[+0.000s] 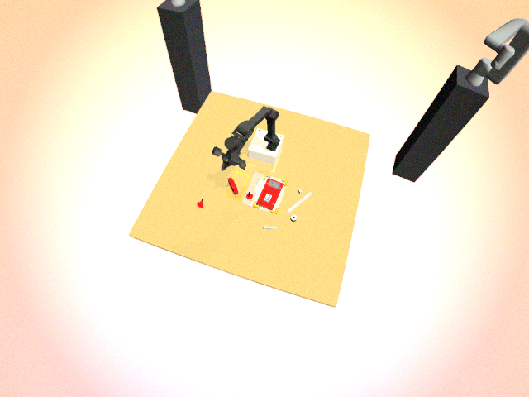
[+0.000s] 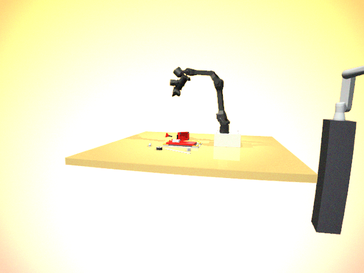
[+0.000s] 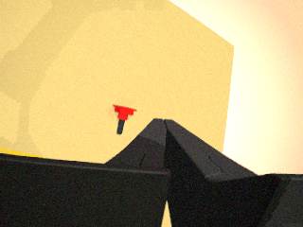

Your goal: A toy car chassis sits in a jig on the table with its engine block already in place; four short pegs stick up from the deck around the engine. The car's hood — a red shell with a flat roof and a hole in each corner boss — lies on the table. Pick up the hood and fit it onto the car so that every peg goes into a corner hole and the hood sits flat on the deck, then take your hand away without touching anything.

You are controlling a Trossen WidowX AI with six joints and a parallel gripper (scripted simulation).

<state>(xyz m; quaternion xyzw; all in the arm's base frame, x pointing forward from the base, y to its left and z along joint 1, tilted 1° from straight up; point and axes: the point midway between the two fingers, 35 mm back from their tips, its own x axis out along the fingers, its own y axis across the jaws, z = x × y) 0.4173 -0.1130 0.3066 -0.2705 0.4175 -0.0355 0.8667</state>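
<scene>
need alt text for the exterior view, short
A dark robot arm bends over a tan table from a white base, its shut, empty pincer hanging high above a red toy car chassis. The red hood stands just behind the chassis, small parts lie nearby, and a dark pillar fills the right edge.

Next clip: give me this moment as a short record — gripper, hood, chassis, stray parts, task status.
gripper: shut, empty, high above the table
hood: on the table, left of the jig, seemingly on edge
chassis: in its jig, uncovered
stray parts: small red piece, white strip, white ring
status: hood not yet picked up
</scene>
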